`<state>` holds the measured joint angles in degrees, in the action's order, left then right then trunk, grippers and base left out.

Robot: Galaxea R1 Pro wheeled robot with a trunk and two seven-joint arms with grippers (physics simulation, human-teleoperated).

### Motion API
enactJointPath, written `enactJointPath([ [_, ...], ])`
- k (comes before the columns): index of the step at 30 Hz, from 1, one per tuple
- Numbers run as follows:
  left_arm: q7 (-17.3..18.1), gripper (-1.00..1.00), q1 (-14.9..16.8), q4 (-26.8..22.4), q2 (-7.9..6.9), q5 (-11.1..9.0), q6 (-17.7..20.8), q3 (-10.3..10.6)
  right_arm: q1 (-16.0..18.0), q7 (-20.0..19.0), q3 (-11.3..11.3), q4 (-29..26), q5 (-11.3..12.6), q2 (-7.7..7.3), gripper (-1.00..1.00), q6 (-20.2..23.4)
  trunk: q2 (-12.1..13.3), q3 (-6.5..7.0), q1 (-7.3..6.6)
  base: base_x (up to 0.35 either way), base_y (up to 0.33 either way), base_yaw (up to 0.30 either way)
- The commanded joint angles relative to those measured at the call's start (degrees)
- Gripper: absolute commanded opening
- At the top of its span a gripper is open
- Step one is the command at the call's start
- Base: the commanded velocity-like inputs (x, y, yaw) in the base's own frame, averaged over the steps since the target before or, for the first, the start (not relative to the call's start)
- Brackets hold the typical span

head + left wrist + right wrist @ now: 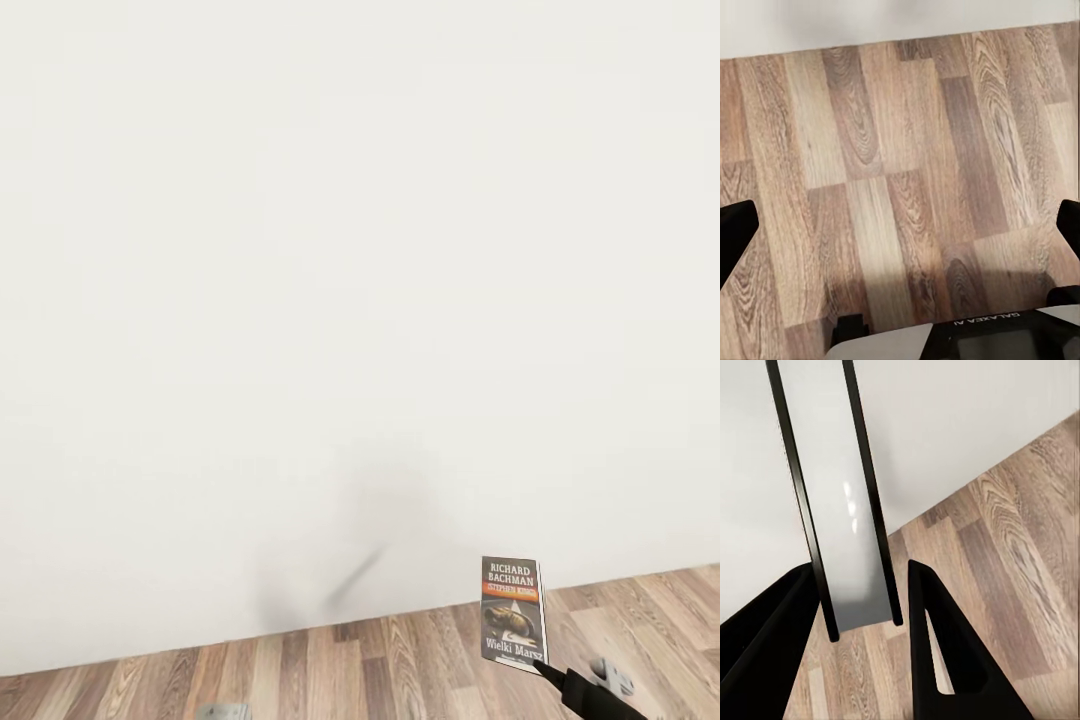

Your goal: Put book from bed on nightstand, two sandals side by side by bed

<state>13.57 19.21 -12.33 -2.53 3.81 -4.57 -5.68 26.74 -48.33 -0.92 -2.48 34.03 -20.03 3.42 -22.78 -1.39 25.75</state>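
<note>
The book (512,610) hangs upright over the floor at the lower right of the head view, its cover with white "RICHARD BACHMAN" lettering and an orange band facing me. My right gripper (545,668) is shut on its lower corner. In the right wrist view the book (832,495) appears edge-on, pinched between the two dark fingers of the right gripper (861,577). In the left wrist view my left gripper (900,225) stands open over bare planks, with its black fingertips (736,225) far apart and nothing between them. The bed, nightstand and sandals are out of view.
A plain white wall (360,300) faces me at close range, meeting the wood-plank floor (400,660) low in the head view. A faint shadow of an arm falls on the wall. Part of my own dark base (982,337) shows below the left gripper.
</note>
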Motion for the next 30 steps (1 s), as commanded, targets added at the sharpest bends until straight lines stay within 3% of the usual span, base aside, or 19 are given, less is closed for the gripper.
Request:
enactJointPath([
  [1, 0.3, 1.0, 0.0, 0.0, 0.01, 0.4, -0.2, -0.5, 0.1, -0.2, -0.2, 0.0, 0.2, 0.0, -1.0, 0.4, -0.1, -0.13, 0.04, 0.0, 0.0, -0.236],
  [30, 0.3, 1.0, 0.0, 0.0, 0.03, 0.5, -0.2, -0.5, 0.1, -0.2, -0.2, 0.0, 0.2, 0.0, -1.0, 0.4, -0.1, -0.13, 0.04, 0.014, 0.0, -0.157],
])
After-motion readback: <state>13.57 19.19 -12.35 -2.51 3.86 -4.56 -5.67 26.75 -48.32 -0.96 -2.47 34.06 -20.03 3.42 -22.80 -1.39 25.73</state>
